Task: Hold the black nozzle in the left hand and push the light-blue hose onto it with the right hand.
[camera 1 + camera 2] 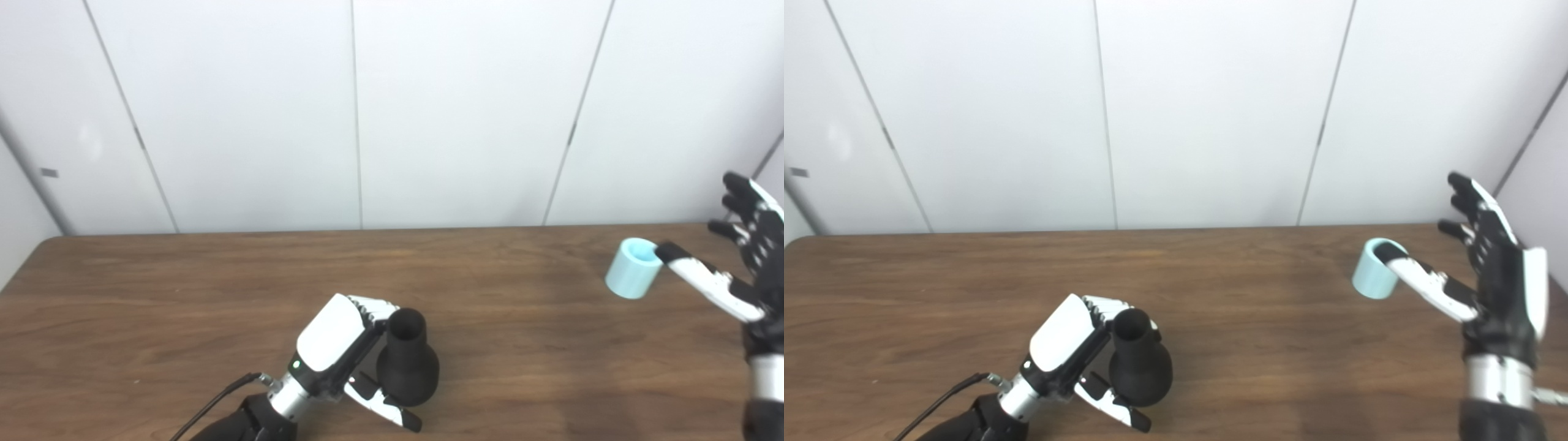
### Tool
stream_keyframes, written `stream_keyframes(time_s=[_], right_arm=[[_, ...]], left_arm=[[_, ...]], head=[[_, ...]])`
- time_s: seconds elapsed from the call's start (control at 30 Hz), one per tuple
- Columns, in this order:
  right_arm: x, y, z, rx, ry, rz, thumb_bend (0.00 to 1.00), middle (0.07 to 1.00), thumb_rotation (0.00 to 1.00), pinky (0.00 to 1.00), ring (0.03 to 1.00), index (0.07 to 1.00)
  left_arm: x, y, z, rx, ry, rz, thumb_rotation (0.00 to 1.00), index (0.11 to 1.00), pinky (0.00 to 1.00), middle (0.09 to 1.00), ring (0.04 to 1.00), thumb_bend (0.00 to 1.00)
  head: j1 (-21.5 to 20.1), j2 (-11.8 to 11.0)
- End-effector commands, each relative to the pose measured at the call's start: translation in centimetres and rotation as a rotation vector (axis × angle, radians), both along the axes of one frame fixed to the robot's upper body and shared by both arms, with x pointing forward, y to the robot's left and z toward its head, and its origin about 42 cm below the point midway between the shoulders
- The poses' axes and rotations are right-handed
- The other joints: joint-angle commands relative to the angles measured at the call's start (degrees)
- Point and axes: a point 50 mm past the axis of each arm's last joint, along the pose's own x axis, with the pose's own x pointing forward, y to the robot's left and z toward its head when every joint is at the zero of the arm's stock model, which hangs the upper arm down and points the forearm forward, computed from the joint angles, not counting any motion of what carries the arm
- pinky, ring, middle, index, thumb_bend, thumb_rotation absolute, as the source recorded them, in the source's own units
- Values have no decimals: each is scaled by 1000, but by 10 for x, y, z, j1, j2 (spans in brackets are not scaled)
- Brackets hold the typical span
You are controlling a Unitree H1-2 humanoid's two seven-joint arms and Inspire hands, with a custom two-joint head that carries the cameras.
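The black nozzle (407, 366) stands upright on the wooden table (502, 343), near the front edge at the centre, with its open neck pointing up. My left hand (340, 346) is shut on it: the fingers curl round the neck from the left, and the thumb lies along the front of the bulbous base. The light-blue hose (631, 269), a short tube, stands upright at the far right of the table. My right hand (744, 269) is open just to its right. The fingers are spread upward, and the thumb tip is at the hose's rim.
White wall panels (355, 122) rise right behind the table's far edge. A black cable (208, 407) trails from my left wrist toward the front edge. A wide stretch of bare tabletop separates the nozzle from the hose.
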Motion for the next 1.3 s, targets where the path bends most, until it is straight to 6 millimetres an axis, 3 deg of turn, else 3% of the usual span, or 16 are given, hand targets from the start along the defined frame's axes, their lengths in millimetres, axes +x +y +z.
stream_keyframes(time_s=[0.0, 0.1, 0.43, 0.57, 0.7, 1.03, 1.13, 1.27], right_arm=[[6, -8, 13, -39, -54, -35, 845, 940, 535, 803, 913, 924], [17, -15, 9, -14, -23, -53, 895, 979, 555, 880, 956, 976], [54, -20, -14, 17, 22, -65, 993, 971, 573, 812, 931, 971], [62, -19, -25, 47, 53, -79, 1000, 978, 598, 890, 959, 983], [67, -22, -41, 18, 120, -100, 1000, 989, 630, 901, 967, 989], [75, -28, -89, 49, 240, -112, 1000, 946, 585, 792, 896, 965], [76, -29, -100, 80, 258, -114, 1000, 968, 583, 829, 922, 979], [77, -31, -108, 88, 268, -126, 1000, 961, 583, 802, 907, 984]], left_arm=[[-48, -6, -64, -1, 176, 1, 0, 499, 333, 477, 463, 521], [-50, -4, -66, 14, 178, -15, 0, 494, 339, 480, 472, 522], [-54, 16, -67, 27, 176, -26, 0, 500, 338, 477, 476, 521], [-55, 24, -69, 33, 175, -20, 0, 502, 330, 476, 472, 520], [-56, 29, -71, 35, 179, -19, 0, 506, 338, 474, 473, 520], [-59, 32, -70, 44, 189, -37, 0, 503, 340, 476, 475, 521], [-60, 34, -69, 44, 190, -39, 0, 499, 342, 478, 478, 521], [-61, 36, -68, 41, 192, -36, 0, 500, 344, 478, 478, 521]], head=[[-8, 0], [-37, 0], [-144, -9], [-167, -10], [-174, -10], [-180, -11], [-181, -12], [-182, -12]])
